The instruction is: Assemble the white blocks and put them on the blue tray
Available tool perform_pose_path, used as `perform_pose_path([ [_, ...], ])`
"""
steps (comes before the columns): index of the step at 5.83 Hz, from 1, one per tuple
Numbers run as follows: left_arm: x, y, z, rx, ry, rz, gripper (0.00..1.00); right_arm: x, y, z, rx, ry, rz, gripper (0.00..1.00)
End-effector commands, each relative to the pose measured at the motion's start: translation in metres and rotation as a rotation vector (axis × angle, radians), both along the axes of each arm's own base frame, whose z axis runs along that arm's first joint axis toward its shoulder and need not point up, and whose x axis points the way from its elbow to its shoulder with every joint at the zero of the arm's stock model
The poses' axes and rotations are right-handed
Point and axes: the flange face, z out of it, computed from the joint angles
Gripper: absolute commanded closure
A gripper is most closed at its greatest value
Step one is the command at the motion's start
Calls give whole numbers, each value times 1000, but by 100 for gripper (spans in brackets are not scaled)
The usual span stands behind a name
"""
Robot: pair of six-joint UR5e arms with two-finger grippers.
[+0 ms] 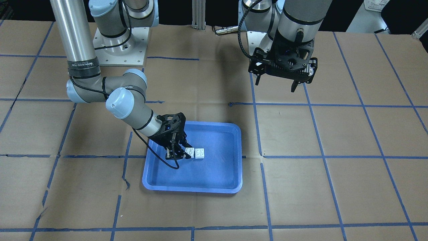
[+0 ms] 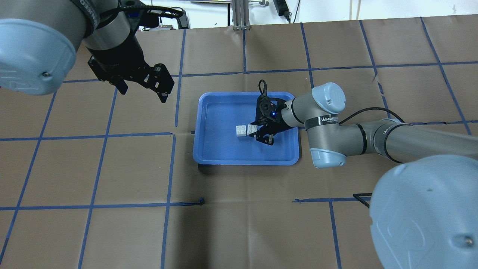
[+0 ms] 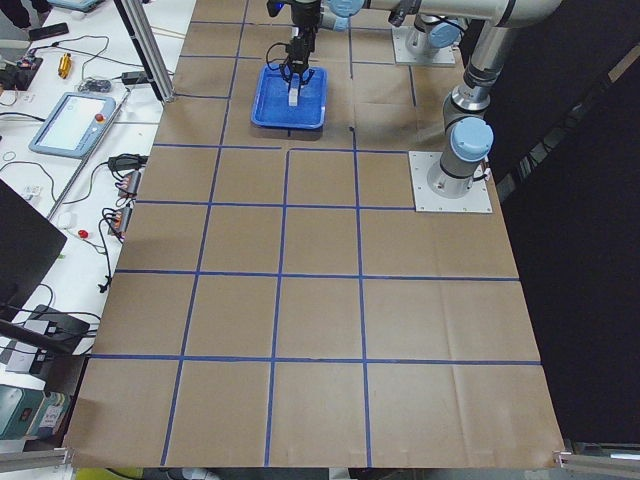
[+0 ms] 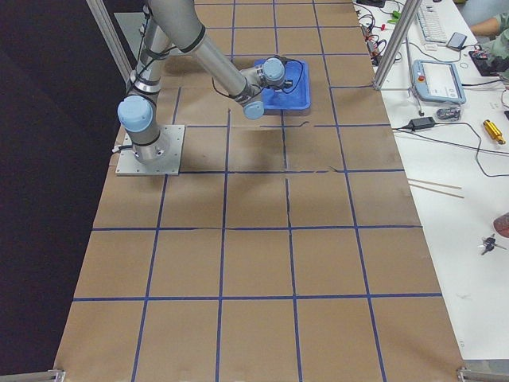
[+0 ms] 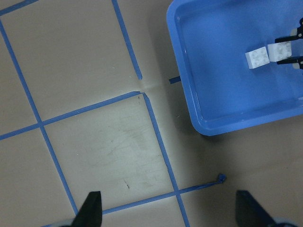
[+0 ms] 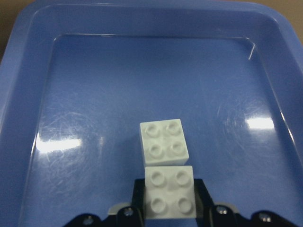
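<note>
Two white blocks sit side by side, studs up, on the bottom of the blue tray (image 1: 192,189). My right gripper (image 1: 185,152) reaches low into the tray and is shut on one white block (image 1: 190,152), its fingers against two opposite sides. The other white block (image 1: 200,153) touches it on the far side from the gripper. In the right wrist view the held block (image 6: 169,191) is nearest and the free block (image 6: 164,148) lies just beyond. My left gripper (image 1: 277,83) is open and empty, high above the table, away from the tray.
The table is brown paper with a blue tape grid (image 2: 171,168). The tray (image 2: 246,161) lies toward the robot's end of the table. A loose end of tape (image 5: 220,178) lies near the tray's corner. Both arm bases (image 1: 120,47) stand at the robot's edge.
</note>
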Motion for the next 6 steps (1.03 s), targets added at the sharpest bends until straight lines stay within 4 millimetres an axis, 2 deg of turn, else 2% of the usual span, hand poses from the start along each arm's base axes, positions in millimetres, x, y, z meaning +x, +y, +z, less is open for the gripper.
perform_pose_path([
  [1,0,-1,4,-8,15,17,1,8,5,-1,3,1,17,90],
  [3,16,-8,4,-3,67,50,1,8,4,-6,9,3,17,89],
  [5,16,-8,3,-2,65,41,1,8,4,-6,9,5,16,89],
  [6,16,-7,4,-4,61,39,1,8,4,-6,10,3,15,83],
])
